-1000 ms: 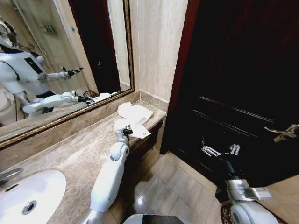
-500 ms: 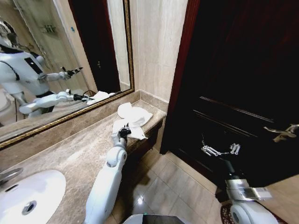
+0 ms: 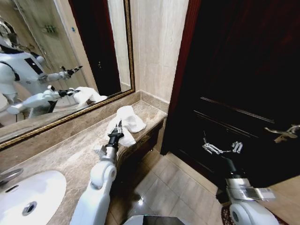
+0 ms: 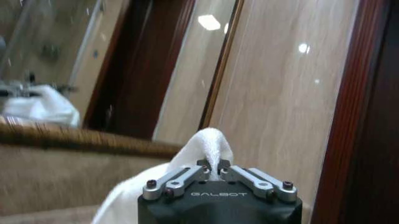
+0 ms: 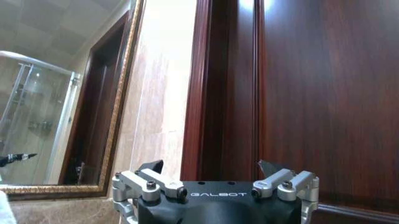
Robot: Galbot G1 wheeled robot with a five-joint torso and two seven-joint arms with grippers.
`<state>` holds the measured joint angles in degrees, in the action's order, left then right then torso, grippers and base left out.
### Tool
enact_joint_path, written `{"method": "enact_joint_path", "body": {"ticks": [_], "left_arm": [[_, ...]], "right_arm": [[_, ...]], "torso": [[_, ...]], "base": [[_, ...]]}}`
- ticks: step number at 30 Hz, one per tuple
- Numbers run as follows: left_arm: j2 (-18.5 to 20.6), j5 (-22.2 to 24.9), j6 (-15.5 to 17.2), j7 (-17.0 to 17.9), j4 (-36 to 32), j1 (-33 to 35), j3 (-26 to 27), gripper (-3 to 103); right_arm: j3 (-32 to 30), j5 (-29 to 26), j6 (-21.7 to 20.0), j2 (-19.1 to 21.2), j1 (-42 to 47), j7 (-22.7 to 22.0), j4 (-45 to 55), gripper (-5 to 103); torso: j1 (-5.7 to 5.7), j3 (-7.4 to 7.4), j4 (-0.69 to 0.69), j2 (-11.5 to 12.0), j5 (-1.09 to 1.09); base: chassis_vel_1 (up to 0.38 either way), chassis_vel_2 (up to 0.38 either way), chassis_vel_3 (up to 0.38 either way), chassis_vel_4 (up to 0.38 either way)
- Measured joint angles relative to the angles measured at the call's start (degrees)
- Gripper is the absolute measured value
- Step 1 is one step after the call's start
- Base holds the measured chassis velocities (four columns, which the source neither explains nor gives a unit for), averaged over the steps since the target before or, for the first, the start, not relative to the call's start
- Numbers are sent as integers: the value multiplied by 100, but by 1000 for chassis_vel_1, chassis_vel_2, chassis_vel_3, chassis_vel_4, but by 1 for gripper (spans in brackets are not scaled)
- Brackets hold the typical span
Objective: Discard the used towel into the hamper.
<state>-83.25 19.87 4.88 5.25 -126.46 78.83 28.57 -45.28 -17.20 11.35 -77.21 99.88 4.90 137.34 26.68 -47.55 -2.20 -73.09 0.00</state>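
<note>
**Hidden and cut-off items**

- Towel (image 4: 209, 142): in the left wrist view its lower folds are covered by the left gripper (image 4: 214, 173) body; only the pinched peak and one side show.
- Sink basin (image 3: 26, 194): cropped by the head view's left and bottom edges.
- Right gripper (image 5: 210, 171): jaw tips lost against the dark door (image 5: 311, 93).
- Surface (image 3: 70, 154): partly masked by the left arm.

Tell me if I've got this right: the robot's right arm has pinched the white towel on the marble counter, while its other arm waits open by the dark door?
Not quite: it is the left gripper whose fingers are shut on the white towel over the marble counter, as the head view and left wrist view show. The right gripper is the one waiting open by the dark door.
</note>
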Motion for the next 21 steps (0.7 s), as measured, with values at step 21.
{"method": "enact_joint_path", "body": {"ticks": [21], "left_arm": [[-58,-783,-502,208,-1733,1945,635,3]], "right_arm": [[75,-233,-70,-136,-400,-328,212,100]], "torso": [[1,0,-1,0,0]], "base": [[0,0,0,0]]}}
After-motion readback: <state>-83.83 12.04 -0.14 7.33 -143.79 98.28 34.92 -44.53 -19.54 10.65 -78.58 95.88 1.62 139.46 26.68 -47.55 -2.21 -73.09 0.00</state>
